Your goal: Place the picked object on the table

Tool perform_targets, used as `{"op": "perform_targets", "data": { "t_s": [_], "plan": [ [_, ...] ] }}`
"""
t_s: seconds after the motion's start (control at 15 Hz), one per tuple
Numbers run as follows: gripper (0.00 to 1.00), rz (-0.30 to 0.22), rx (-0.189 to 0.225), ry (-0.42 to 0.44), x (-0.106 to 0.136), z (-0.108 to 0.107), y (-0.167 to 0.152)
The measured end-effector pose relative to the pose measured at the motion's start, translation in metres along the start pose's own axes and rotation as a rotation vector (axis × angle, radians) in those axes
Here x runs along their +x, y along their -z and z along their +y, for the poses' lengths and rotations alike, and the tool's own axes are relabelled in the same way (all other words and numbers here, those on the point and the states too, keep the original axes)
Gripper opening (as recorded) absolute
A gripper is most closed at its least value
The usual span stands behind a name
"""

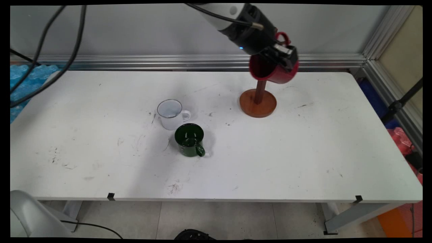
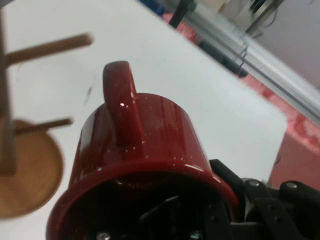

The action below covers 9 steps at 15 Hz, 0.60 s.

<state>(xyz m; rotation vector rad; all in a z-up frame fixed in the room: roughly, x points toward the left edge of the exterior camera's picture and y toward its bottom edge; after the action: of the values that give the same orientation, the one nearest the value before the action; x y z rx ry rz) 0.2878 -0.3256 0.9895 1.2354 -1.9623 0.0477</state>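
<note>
The gripper (image 1: 281,57) is closed on a red enamel mug (image 1: 273,69), one finger inside the mouth and the other outside, pinching the wall at the rim; the hand view shows the dark linkage reaching into the mug's opening. The mug hangs tipped on its side in the air, high above the far right part of the table (image 1: 303,162), right in front of the post of a wooden mug tree (image 1: 258,101) whose round base rests on the table below it. In the hand view the mug's handle (image 2: 121,107) points away from the gripper toward the pegs (image 2: 50,47) of the mug tree, close to them but apart. The mug looks like thin, stiff, speckled enamelled metal: probably light, rigid, glossy and therefore rather slippery, and likely to chip rather than shatter if knocked. The rim pinch seems a sound hold for such a wall, though the mug could pivot between the fingers; the loop handle is the other natural place to take it. Well apart, near the table's middle, stand a white enamel mug (image 1: 170,114) and, just beside it, a dark green enamel mug (image 1: 190,139), both upright with open mouths up.
</note>
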Motion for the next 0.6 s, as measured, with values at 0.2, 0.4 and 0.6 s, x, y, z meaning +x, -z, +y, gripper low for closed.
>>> {"op": "perform_targets", "data": {
  "t_s": [0.2,0.4,0.6],
  "plan": [
    [0.0,-0.063,0.065,-0.008,-0.006,-0.015,0.014],
    [0.0,-0.13,0.128,-0.011,-0.013,-0.032,0.023],
    [0.0,-0.196,0.177,-0.008,-0.022,-0.049,0.026]
  ]
}}
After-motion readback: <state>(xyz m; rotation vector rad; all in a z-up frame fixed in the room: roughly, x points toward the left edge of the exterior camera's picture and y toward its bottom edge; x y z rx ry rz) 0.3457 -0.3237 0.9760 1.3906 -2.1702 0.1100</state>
